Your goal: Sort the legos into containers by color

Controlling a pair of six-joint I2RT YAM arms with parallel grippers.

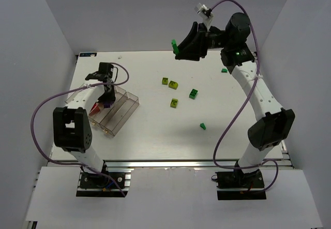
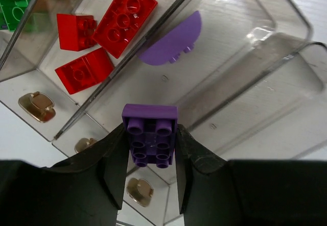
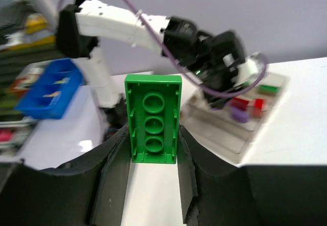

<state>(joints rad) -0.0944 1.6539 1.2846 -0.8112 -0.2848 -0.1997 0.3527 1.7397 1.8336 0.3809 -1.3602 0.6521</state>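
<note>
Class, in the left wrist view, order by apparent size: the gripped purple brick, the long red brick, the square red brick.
Largest: purple brick and long red brick, roughly alike; purple sits nearer the camera, so unranked.
Smallest: square red brick.

There are a purple brick [image 2: 149, 140], green brick [image 3: 153, 119] and red bricks [image 2: 124, 19].

Robotics lab — white-walled test booth [image 1: 46, 27], aluminium-railed table [image 1: 155, 133], blue bin [image 3: 48, 91] beyond

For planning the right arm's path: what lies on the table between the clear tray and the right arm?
Top view: three yellow-green bricks and three green bricks, loose.
</note>
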